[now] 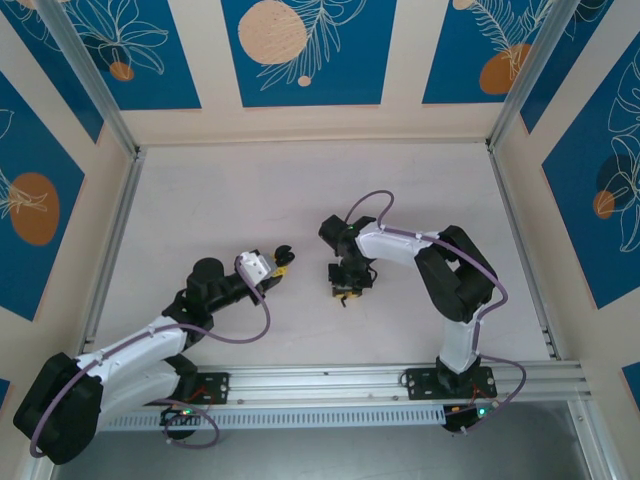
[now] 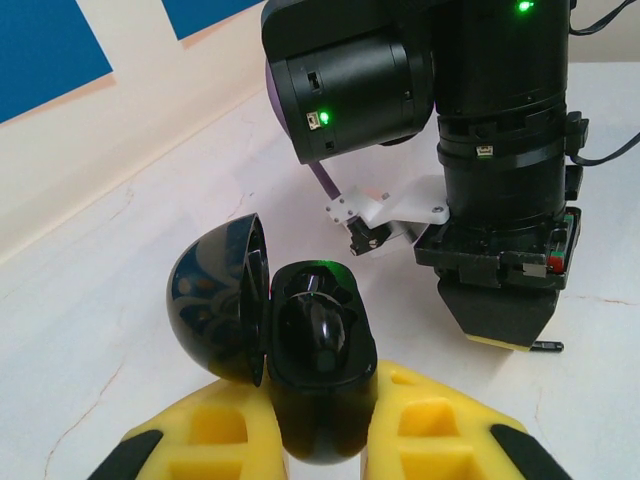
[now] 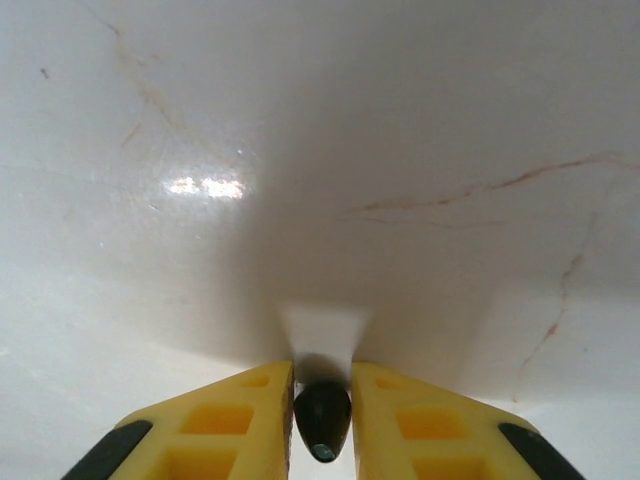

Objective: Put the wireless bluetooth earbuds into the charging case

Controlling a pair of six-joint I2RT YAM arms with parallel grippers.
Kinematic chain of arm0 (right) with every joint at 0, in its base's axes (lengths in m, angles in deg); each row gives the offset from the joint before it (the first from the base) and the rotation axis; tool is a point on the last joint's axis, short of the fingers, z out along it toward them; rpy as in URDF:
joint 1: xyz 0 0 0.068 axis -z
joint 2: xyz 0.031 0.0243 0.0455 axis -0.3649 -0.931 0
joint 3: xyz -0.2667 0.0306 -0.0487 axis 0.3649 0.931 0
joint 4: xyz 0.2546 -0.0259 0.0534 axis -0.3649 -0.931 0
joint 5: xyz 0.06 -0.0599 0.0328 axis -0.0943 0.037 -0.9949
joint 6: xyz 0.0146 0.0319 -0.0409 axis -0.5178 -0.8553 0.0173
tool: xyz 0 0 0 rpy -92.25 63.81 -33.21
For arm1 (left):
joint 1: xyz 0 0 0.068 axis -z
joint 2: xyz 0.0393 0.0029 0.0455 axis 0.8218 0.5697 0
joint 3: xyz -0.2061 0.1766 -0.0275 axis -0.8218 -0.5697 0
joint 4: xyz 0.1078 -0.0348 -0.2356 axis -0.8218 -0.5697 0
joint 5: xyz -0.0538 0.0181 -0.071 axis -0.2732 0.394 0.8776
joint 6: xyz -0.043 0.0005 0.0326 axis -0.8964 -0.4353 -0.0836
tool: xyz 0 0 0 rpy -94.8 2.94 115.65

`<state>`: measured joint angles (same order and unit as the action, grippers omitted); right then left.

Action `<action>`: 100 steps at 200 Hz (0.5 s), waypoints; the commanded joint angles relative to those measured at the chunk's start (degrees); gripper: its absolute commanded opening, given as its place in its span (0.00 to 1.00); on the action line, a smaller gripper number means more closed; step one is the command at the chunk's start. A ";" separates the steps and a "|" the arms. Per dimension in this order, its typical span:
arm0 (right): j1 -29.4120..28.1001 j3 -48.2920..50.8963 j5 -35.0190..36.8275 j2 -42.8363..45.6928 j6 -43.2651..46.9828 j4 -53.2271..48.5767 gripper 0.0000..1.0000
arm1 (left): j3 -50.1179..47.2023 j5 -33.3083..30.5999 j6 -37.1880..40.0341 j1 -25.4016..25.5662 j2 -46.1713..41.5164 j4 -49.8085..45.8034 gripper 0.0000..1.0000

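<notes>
Left pincer: clamped narrow on the lower body of a glossy black round plastic charging case, so that its open side faces up and forward.
Case lid: hinged back to the left, leaving the inside free for loading (a dark rounded shape may already sit there; I cannot tell).
Right pincer: pointed down at the white marbled table, closed on a small black earbud by its sides, probably to carry it across.
Gap: earbud and case near, not touching.

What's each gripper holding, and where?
The left gripper clamps the open black case across its base; the right gripper pinches a black earbud by its sides.
</notes>
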<state>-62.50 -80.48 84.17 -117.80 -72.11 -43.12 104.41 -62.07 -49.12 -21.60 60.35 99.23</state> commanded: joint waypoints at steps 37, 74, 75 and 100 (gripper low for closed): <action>-0.99 1.35 0.47 2.57 -1.04 -0.77 0.18 | -0.35 -0.09 0.63 0.51 0.74 0.50 0.15; -0.39 4.97 0.43 8.17 -2.45 5.10 0.17 | -1.13 1.76 -2.12 0.56 6.60 6.80 0.14; -0.34 5.09 0.45 8.41 -2.48 5.37 0.17 | -1.15 1.87 -2.24 0.59 6.83 7.01 0.15; 0.88 8.40 0.32 12.94 -3.11 11.92 0.17 | -1.42 3.58 -5.50 0.69 14.05 14.90 0.14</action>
<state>-62.61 -74.66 84.70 -109.40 -73.44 -37.72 103.85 -61.50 -51.02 -21.60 69.38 104.83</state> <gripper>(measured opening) 0.171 0.164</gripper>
